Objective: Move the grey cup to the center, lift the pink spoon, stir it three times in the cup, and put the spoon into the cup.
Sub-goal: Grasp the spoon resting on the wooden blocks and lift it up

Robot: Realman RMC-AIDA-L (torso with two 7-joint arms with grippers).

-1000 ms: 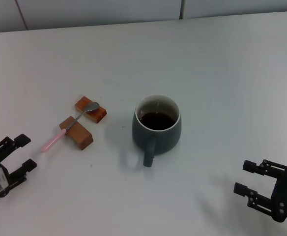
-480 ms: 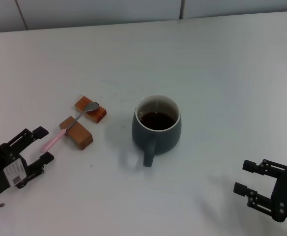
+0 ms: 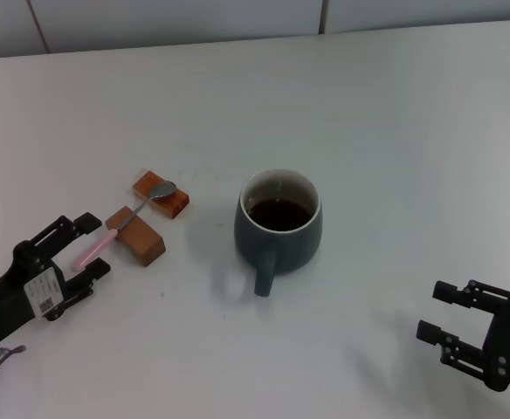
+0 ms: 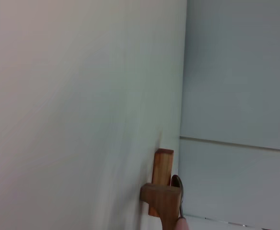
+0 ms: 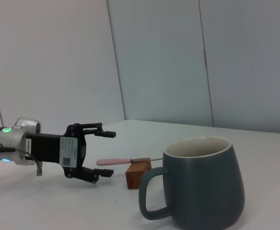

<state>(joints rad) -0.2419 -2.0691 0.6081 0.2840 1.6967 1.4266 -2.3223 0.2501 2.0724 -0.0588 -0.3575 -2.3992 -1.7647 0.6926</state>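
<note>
Left gripper [image 3: 91,245] spread wide at spoon [image 3: 124,224] handle; spoon light, thin, slippery, pinch pink handle; right gripper [image 3: 442,317] idle, open

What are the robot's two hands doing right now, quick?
Left gripper: fingers open, empty, right by the pink spoon's handle.
Right gripper: fingers open, empty, parked away from the grey cup.

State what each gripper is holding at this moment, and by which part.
Nothing is held. The left gripper is open beside the pink spoon handle; the right gripper is open, apart from the grey cup.
</note>
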